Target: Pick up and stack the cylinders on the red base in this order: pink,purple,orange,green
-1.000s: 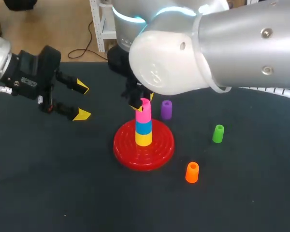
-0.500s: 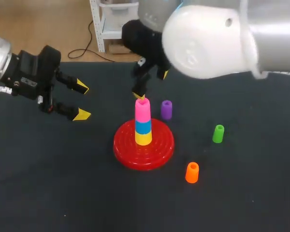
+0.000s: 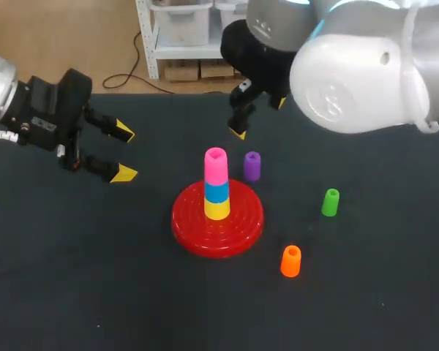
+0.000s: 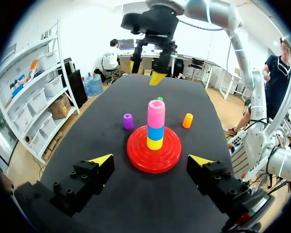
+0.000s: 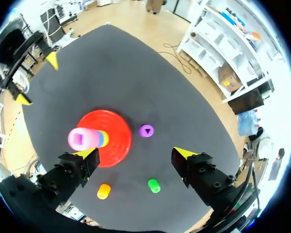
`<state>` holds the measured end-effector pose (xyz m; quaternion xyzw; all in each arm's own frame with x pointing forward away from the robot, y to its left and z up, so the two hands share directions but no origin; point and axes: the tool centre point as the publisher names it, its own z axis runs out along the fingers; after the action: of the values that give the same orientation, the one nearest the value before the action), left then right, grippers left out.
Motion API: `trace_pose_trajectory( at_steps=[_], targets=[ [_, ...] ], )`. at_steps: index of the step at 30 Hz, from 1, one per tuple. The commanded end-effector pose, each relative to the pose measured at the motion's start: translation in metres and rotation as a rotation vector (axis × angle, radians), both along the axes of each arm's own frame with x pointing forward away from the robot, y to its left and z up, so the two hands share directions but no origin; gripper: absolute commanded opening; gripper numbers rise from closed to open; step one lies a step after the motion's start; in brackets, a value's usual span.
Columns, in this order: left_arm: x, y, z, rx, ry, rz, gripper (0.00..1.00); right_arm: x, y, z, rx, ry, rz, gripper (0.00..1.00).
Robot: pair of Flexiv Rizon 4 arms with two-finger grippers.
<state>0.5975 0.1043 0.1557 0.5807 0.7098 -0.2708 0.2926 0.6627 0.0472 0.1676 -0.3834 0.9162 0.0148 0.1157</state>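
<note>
stacking cylinders on the red base (image 3: 186, 227): one of four judged done, three left.
pink cylinder (image 3: 215, 165) seated on top of a blue piece (image 3: 217, 191) and a yellow piece (image 3: 217, 210) on the base. purple cylinder (image 3: 252, 166), next in order, upright below and just ahead of the right gripper (image 3: 259, 118), whose fingers are spread and empty. green cylinder (image 3: 330, 202) and orange cylinder (image 3: 290, 261) loose, farther from that gripper. left gripper (image 3: 124, 153) spread wide, empty, well apart from the base.
</note>
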Motion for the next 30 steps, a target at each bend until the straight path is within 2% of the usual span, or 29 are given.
trace_pose_trajectory(
  at_steps=[1, 9, 13, 18, 30],
  targets=[
    [0.0, 0.0, -0.001, -0.004, -0.003, 0.0, 1.0, 0.025, 0.006, -0.02, -0.035, 0.023, -0.024, 1.0],
    [0.0, 0.0, -0.001, -0.004, -0.003, 0.0, 1.0, 0.055, 0.005, -0.07, -0.093, 0.08, -0.051, 1.0],
    [0.0, 0.0, -0.001, -0.004, -0.003, 0.0, 1.0, 0.058, 0.002, -0.091, -0.102, 0.128, -0.094, 1.0],
    [0.0, 0.0, -0.001, -0.004, -0.003, 0.0, 1.0, 0.055, -0.001, -0.113, -0.106, 0.151, -0.103, 1.0],
    [0.0, 0.0, -0.001, -0.004, -0.003, 0.0, 1.0, 0.054, -0.005, -0.133, -0.123, 0.182, -0.118, 1.0]
  ],
)
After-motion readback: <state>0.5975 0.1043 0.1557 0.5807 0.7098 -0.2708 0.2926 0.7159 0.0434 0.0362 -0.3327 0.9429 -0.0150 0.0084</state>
